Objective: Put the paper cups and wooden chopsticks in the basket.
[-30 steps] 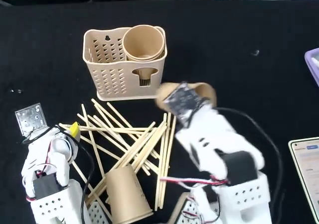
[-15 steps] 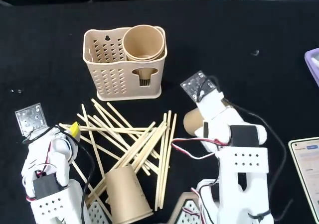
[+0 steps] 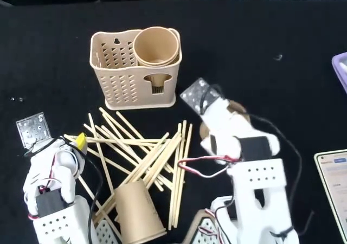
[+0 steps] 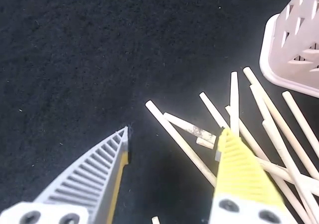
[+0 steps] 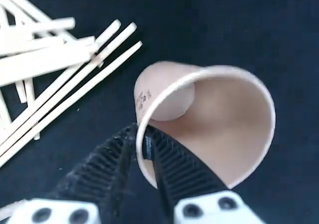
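The held paper cup (image 5: 219, 119) is light brown, with a thin rolled rim and a pale inside. It lies tilted on its side, so the right wrist view looks into its mouth down to the round bottom. The right jaws are closed on its wall at the rim, one black ribbed jaw inside the cup and the other outside. I cannot tell if the cup touches the black counter (image 3: 271, 32).

In the high view the right arm (image 3: 238, 146) stands at the near right and bends forward, its wrist near the lower right corner of the basket (image 3: 116, 81). The cup is under the wrist, just beside the right edge of the wooden chopsticks (image 3: 141, 152), which lie crossed in a loose pile in front of the basket.

The basket is beige with slotted walls, upright, and already holds stacked cups (image 3: 156, 46) in its right part. One more cup (image 3: 138, 211) lies on its side at the near end of the pile (some sticks touch it).

The left arm (image 3: 54, 184) is folded at the near left. The left jaws, one grey and one yellow, are spread wide and grip nothing; they hang above some chopstick ends.
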